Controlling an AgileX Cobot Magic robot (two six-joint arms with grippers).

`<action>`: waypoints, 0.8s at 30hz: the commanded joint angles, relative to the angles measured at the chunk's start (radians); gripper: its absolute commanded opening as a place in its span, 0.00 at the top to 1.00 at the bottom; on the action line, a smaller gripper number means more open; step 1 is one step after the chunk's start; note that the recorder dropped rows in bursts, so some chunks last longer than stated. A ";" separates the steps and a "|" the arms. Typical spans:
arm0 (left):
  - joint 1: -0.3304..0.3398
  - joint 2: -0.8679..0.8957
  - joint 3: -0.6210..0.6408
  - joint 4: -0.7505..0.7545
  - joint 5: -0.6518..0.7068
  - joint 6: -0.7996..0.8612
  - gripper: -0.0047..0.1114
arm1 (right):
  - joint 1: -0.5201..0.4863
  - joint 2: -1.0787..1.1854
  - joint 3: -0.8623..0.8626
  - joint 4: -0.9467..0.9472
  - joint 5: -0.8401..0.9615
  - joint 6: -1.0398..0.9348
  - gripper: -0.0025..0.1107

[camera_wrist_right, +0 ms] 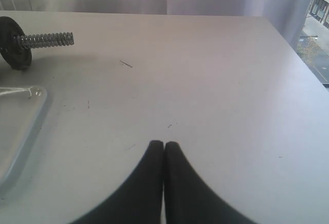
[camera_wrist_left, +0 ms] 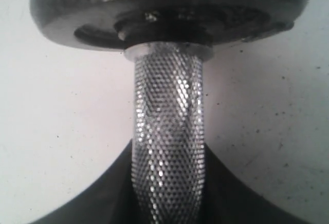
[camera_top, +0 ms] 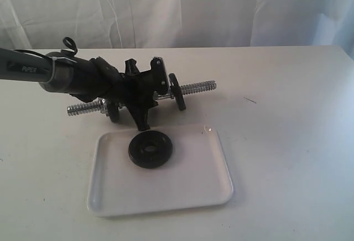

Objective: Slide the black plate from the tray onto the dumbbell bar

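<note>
My left tool (camera_top: 145,98) sits partly closed around the dumbbell bar (camera_top: 196,88), gripping its knurled middle. The tool's body hides that stretch in the exterior view. The black plate (camera_top: 150,150) lies flat toward twelve o'clock on the tray (camera_top: 110,197). My right tool (camera_wrist_right: 163,147), pressed shut and empty, appears only in its wrist view.

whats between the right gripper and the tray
Only bare table with a few tiny marks. The right wrist view shows nothing else between the shut right gripper and the corner of the tray.
</note>
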 commanded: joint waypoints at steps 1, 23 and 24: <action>-0.001 -0.048 0.005 -0.047 0.031 -0.064 0.96 | -0.003 -0.002 0.005 0.003 -0.012 -0.001 0.98; -0.001 -0.123 0.007 -0.051 0.117 -0.198 0.96 | -0.003 -0.002 0.005 0.003 -0.012 -0.001 0.98; 0.001 -0.132 0.007 -0.051 0.120 -0.198 0.96 | -0.003 -0.002 0.005 0.003 -0.012 -0.001 0.98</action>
